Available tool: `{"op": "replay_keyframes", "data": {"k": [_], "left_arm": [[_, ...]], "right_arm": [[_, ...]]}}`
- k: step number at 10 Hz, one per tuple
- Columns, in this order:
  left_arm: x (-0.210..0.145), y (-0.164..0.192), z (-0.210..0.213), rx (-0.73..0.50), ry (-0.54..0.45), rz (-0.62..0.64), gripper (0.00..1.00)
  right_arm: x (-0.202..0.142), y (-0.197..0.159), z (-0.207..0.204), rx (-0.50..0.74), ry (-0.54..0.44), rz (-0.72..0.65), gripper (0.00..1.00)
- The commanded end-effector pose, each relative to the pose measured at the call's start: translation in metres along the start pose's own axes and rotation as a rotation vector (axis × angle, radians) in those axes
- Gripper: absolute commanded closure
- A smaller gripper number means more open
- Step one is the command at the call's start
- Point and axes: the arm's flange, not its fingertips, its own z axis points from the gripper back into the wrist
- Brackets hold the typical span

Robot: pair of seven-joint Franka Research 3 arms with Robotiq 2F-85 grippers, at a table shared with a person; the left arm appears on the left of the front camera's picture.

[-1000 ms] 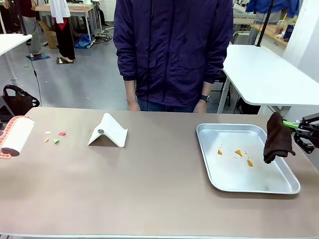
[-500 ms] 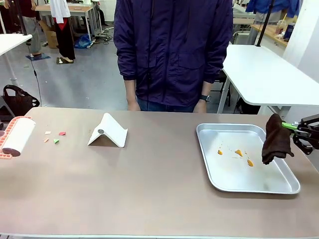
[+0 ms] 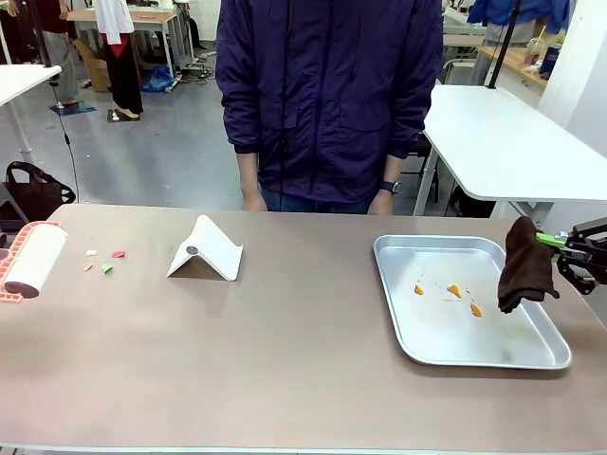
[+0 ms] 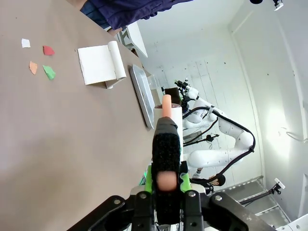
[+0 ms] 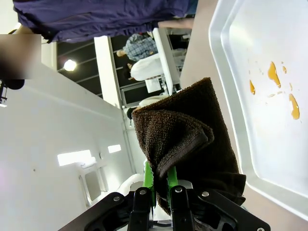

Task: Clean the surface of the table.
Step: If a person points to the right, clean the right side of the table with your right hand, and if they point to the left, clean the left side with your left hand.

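Observation:
The brown table (image 3: 303,370) carries a few small coloured paper scraps (image 3: 104,261) near its left end; the left wrist view shows the scraps (image 4: 41,60) too. My left gripper (image 4: 166,182) is shut on the dark handle of a lint roller (image 4: 168,115). In the front view the roller's (image 3: 30,262) white roll hangs at the left edge. At the right edge, my right gripper (image 3: 560,245) is shut on a dark brown cloth (image 3: 526,267), which hangs over the tray's right rim. The cloth (image 5: 187,130) drapes over my right gripper (image 5: 160,185).
A shiny metal tray (image 3: 531,353) at the right holds orange smears (image 3: 457,291). A white folded card stand (image 3: 204,249) sits left of centre. A person in a dark jacket (image 3: 327,95) stands at the far edge, hands down. A white table (image 3: 512,142) stands beyond.
Hardly anything: the lint roller has shifted very slightly at the left edge, and the right gripper with the cloth has edged a touch.

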Motion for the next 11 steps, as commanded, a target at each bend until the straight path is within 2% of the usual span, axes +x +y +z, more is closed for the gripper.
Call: {"op": "replay_keyframes", "data": {"k": [1, 11], "left_arm": [[-0.0010, -0.0024, 0.0018, -0.002, -0.001, -0.002, 0.96], [-0.0010, -0.0024, 0.0018, -0.002, -0.001, -0.002, 0.96]], "right_arm": [[-0.0027, 0.0064, 0.0009, 0.005, 0.008, 0.000, 1.00], [-0.0027, 0.0064, 0.0009, 0.005, 0.008, 0.000, 1.00]]}}
